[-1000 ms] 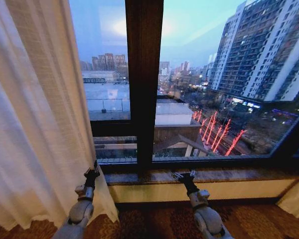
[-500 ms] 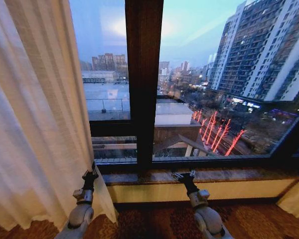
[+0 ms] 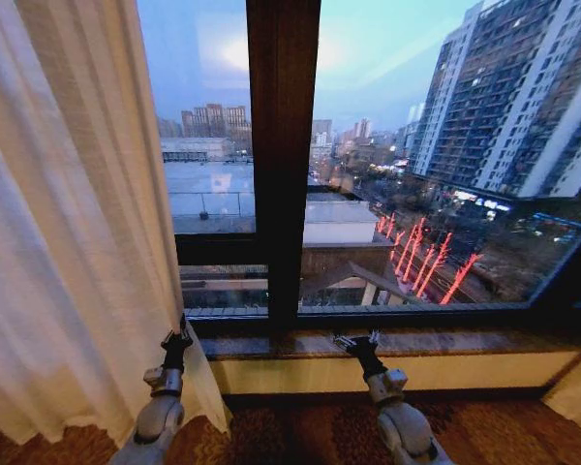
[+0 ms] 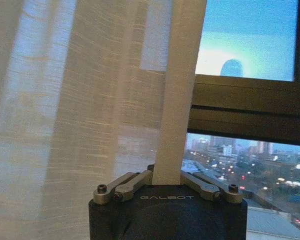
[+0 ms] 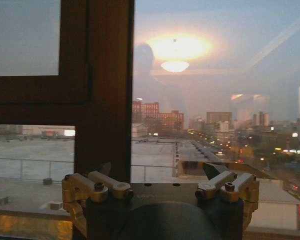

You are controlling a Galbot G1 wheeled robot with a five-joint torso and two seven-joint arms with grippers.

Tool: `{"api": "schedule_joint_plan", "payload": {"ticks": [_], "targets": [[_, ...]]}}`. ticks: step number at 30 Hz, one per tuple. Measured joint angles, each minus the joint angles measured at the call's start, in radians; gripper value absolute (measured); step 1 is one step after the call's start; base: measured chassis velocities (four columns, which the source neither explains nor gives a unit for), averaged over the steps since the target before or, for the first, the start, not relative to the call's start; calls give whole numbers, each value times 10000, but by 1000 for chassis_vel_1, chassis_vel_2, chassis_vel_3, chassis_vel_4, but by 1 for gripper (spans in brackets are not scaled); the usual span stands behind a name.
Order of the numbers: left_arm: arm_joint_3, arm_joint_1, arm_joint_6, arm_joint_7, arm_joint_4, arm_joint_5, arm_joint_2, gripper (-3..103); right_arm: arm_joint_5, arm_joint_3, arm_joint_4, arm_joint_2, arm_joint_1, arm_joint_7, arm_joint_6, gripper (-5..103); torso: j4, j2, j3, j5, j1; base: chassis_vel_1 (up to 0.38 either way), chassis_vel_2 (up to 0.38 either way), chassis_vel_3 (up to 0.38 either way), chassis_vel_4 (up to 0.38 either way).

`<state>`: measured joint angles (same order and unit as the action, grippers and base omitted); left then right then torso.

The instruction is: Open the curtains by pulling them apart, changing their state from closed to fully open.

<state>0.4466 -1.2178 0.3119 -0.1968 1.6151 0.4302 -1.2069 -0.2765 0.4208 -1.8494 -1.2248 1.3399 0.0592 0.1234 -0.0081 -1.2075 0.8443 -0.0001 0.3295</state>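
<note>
Since a second ago the whole head view has slid slightly, so the camera has shifted; the left gripper (image 3: 178,338) has kept its place at the lower left, and the curtain edge beside it has drawn a touch further toward the left of the frame. The left curtain (image 3: 68,223) hangs gathered over the left third of the frame, its hem reaching the patterned carpet (image 3: 300,431). In the left wrist view the left gripper (image 4: 166,176) has its jaws pinching the curtain's (image 4: 90,110) dense vertical edge band. The right curtain (image 3: 579,387) shows as a sliver at the lower right corner. The right gripper (image 3: 356,341) sits at lower centre against the stone sill (image 3: 465,341), jaws spread, holding nothing. The dark window frame (image 3: 283,155) stands uncovered between the panes.
</note>
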Motion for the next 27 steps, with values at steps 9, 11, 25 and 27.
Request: {"api": "schedule_joint_plan", "payload": {"ticks": [9,11,25,27], "targets": [[50,43,46,-68,-103,72,27,0,0,0,0,0,0,0,0,100,1,1,0,1,-1,74,69,70,66],[66,86,50,-83,-180,62,45,0,0,0,0,0,0,0,0,100,3,1,0,2,-1,78,87,84,81],[17,208,250,29,-434,-260,-51,0,0,0,0,0,0,0,0,100,1,1,0,-1,0,12,11,13,9],[12,223,250,27,-441,-256,-49,0,0,0,0,0,0,0,0,100,1,1,0,-1,-1,0,0,0,0]]}}
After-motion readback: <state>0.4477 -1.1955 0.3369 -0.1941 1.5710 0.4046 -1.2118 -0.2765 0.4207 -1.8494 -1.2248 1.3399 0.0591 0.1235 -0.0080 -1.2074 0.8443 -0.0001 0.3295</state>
